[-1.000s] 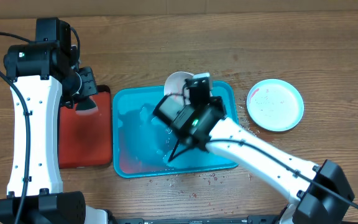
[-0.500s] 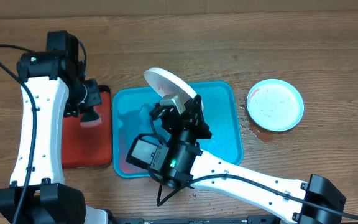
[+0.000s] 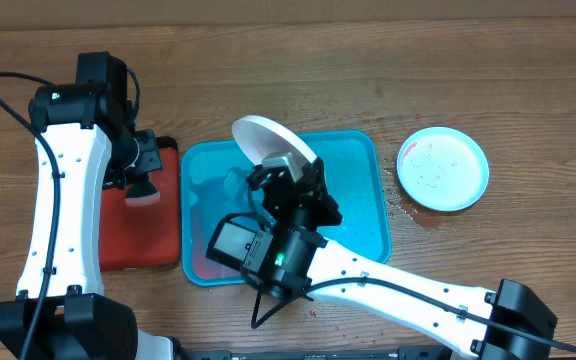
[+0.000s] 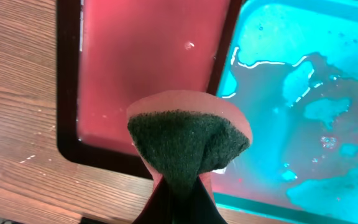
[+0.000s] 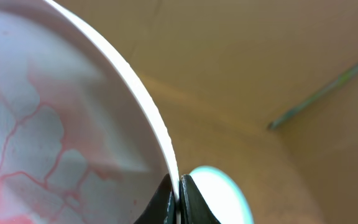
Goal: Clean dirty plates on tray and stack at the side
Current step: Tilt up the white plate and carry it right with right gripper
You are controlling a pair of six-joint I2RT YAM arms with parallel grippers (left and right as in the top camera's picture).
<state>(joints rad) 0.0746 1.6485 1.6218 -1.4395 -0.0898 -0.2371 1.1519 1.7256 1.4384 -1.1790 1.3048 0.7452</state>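
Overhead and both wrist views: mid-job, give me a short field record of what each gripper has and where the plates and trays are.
left gripper: shut on sponge, above red tray
right gripper: shut on rim of white plate
white plate: lifted and tilted over turquoise tray, pink-red streaks on its face
blue-rimmed plate: flat on table, right of turquoise tray, faint red specks
turquoise tray: wet, reddish water pooled, no plate seen resting in it
third plate: not visible

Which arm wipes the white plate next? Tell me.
Left. The left gripper pinches the sponge; the right gripper is occupied, clamping the white plate by its rim above the blue tray.
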